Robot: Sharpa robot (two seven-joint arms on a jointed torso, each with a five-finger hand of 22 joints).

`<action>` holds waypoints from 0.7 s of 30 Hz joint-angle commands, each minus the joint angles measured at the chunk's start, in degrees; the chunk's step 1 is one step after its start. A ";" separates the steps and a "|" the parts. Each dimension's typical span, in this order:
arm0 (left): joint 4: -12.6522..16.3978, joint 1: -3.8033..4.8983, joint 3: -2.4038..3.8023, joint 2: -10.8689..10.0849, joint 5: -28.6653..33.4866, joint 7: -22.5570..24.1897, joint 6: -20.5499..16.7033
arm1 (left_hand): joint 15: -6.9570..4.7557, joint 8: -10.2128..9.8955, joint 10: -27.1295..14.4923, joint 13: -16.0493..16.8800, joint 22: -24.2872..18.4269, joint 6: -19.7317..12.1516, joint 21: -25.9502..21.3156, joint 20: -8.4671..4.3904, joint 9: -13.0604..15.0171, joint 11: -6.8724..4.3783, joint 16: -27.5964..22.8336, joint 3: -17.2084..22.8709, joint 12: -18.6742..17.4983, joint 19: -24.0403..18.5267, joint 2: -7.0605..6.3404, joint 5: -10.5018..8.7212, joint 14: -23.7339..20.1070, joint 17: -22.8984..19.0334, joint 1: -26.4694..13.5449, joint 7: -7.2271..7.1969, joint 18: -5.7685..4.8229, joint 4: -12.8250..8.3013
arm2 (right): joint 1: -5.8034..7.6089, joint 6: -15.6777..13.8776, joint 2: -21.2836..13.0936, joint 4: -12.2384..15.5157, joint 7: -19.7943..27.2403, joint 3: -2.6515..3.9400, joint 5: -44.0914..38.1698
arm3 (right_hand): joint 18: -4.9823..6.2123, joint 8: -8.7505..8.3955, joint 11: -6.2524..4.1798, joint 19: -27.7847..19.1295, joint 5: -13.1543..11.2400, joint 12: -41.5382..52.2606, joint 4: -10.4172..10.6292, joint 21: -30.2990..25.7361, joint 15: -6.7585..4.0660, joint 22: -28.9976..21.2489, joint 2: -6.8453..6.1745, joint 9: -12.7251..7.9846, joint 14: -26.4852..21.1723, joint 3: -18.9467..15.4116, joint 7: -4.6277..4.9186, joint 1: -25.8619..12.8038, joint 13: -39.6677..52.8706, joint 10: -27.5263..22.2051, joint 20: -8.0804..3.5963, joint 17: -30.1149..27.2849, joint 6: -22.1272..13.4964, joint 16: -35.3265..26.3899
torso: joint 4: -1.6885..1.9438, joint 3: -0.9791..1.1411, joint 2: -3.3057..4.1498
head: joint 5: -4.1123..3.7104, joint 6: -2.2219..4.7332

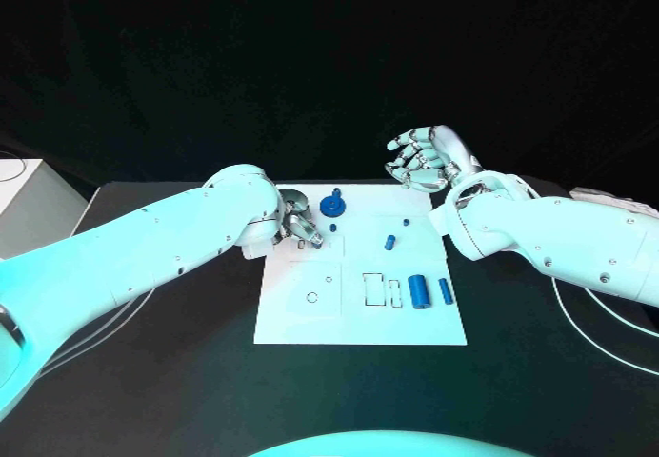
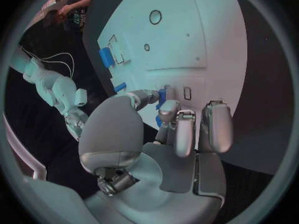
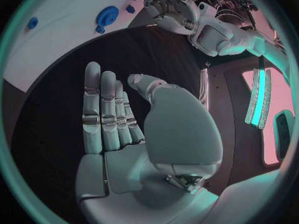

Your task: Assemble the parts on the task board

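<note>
The task board (image 1: 360, 324) lies in the middle of my black worktop (image 1: 165, 381). At its far edge stands a round blue gear-like part (image 1: 332, 205), and right of that a small blue peg (image 1: 393, 242) and a smaller one (image 1: 407, 224). Near the board's right edge a blue block (image 1: 419, 289) and a blue cylinder (image 1: 447, 290) lie side by side. My left robot hand (image 1: 300, 227) rests over the board's far left corner, fingers curled downward just left of the gear; I cannot tell whether they hold anything. My right robot hand (image 1: 426, 158) is raised beyond the board's far right corner, fingers partly curled and close together, holding nothing.
</note>
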 commanded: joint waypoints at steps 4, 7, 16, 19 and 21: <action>0.04 -0.24 0.02 0.01 -0.01 -0.01 1.08 | -0.52 0.43 0.48 -0.06 -0.01 -0.09 0.17 -0.52 0.12 0.05 0.29 2.84 -0.14 -0.09 0.51 0.26 5.70 14.33 -0.12 -0.45 -1.02 -3.15 | 0.02 -0.10 -0.01 0.02 0.50 0.03 -0.31 | 0.59 0.30 0.01 0.36 0.38 -0.32 0.00 -0.31 0.15 -0.06 -0.01 -0.06 0.33 -0.35 0.25 0.09 -0.05 0.21 0.16 0.08 -0.06 -0.35 | 0.01 -0.02 0.02 | -0.10 -0.16; 0.05 -0.30 0.02 -0.02 0.02 -0.01 1.15 | -0.52 0.43 0.48 -0.06 -0.01 -0.09 0.17 -0.52 0.12 0.05 0.29 2.84 -0.14 -0.09 0.51 0.26 5.70 14.33 -0.12 -0.45 -1.02 -3.15 | 0.02 -0.08 0.00 0.02 0.50 0.03 -0.31 | 0.58 0.31 0.03 0.40 0.49 -0.36 -0.06 -0.44 0.17 -0.24 -0.07 -0.14 0.35 -0.45 0.27 0.12 -0.23 0.20 0.16 0.18 -0.09 -0.59 | 0.01 -0.01 0.01 | -0.08 -0.16; -0.03 -0.38 0.02 -0.05 0.16 -0.01 1.29 | -0.52 0.43 0.48 -0.06 -0.01 -0.09 0.17 -0.52 0.12 0.05 0.29 2.84 -0.14 -0.09 0.51 0.26 5.70 14.33 -0.12 -0.45 -1.02 -3.15 | 0.02 0.01 0.04 -0.01 0.46 0.03 -0.31 | 0.58 0.31 0.03 0.40 0.49 -0.36 -0.06 -0.44 0.17 -0.24 -0.07 -0.14 0.35 -0.45 0.27 0.12 -0.23 0.20 0.16 0.18 -0.09 -0.59 | 0.00 0.00 0.02 | -0.16 -0.19; -0.07 -0.39 0.02 -0.07 0.18 -0.01 1.30 | -0.54 0.43 0.48 -0.10 0.05 -0.10 0.21 -0.54 0.20 0.02 0.30 2.89 -0.18 -0.05 0.53 0.28 5.71 14.35 -0.18 -0.48 -1.03 -3.23 | 0.02 0.01 0.03 -0.01 0.44 0.03 -0.31 | 0.58 0.31 0.03 0.40 0.49 -0.36 -0.06 -0.44 0.17 -0.24 -0.07 -0.14 0.35 -0.45 0.27 0.12 -0.23 0.20 0.16 0.18 -0.09 -0.59 | 0.02 0.01 0.03 | -0.12 -0.28; -0.11 -0.39 0.02 -0.08 0.18 -0.01 1.32 | -0.54 0.43 0.48 -0.10 0.05 -0.10 0.21 -0.54 0.20 0.02 0.30 2.89 -0.18 -0.05 0.53 0.28 5.71 14.35 -0.18 -0.48 -1.03 -3.23 | 0.02 0.01 0.03 -0.01 0.44 0.03 -0.31 | 0.58 0.31 0.03 0.40 0.49 -0.36 -0.06 -0.44 0.17 -0.24 -0.07 -0.14 0.35 -0.45 0.27 0.12 -0.23 0.20 0.16 0.18 -0.09 -0.59 | 0.01 0.01 0.03 | -0.09 -0.25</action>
